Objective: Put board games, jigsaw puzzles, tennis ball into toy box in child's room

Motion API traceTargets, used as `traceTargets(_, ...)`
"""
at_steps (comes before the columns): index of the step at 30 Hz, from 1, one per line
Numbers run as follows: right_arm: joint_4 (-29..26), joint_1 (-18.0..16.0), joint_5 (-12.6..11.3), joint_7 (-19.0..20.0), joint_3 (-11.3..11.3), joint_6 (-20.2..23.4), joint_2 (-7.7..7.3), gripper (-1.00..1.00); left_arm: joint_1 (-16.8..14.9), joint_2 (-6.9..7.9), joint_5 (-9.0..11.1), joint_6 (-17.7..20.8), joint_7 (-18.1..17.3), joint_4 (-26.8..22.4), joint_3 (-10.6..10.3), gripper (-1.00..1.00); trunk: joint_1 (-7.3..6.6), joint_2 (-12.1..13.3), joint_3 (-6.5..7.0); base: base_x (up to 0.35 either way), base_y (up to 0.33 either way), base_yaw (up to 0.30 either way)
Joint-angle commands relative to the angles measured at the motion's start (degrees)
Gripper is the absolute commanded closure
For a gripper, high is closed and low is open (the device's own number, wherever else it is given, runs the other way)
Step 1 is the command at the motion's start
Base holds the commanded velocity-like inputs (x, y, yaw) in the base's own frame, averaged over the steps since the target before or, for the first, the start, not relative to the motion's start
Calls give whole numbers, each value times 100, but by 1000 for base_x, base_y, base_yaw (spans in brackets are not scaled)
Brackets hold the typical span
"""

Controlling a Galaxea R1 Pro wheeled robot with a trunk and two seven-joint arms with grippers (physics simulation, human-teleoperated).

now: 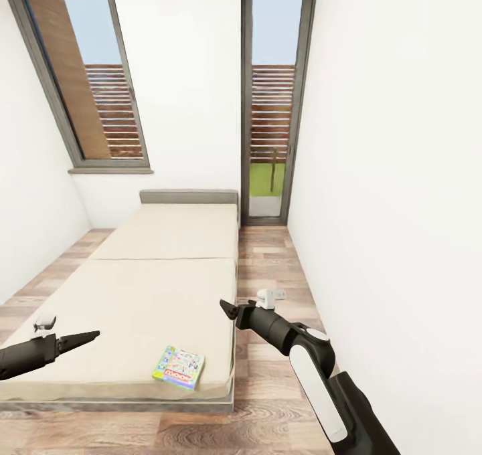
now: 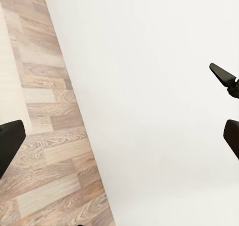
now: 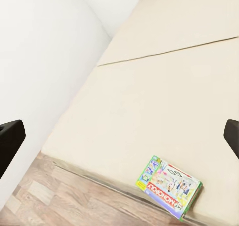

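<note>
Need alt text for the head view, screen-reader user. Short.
A green-edged board game lies flat near the foot corner of a beige bed in a narrow white room with a wood floor. The left pincer reaches over the mattress; the right pincer hovers at the bed's edge. Both are empty. Two tall windows stand behind the headboard.

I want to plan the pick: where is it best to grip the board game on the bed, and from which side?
The board game lies flat near the foot edge of the bed. Probably come from the foot of the bed with the right gripper, which is nearer, and pinch its thin side there, one finger above and one below; the box is too wide to pinch across.
</note>
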Motion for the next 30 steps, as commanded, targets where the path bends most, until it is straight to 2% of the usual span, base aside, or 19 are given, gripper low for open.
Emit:
traceTargets(1,-5,-5,0,12,-6,28,2,-100,-8,-2,-53,59,-47,-4,8,-100,4,-13,-13,0,-74,62)
traceTargets(11,-5,-5,0,12,-13,28,-5,-100,-8,-2,-52,59,-47,-4,8,-100,4,-13,-13,0,-150,74)
traceTargets(17,-5,-6,2,13,-15,29,-6,-100,-8,-2,-57,60,-47,-4,8,-100,4,-13,-13,0,-32,145)
traceTargets(30,-5,-5,8,20,-39,22,-27,-100,-8,-2,-60,60,-47,-4,8,-100,4,-13,-13,0,-4,18)
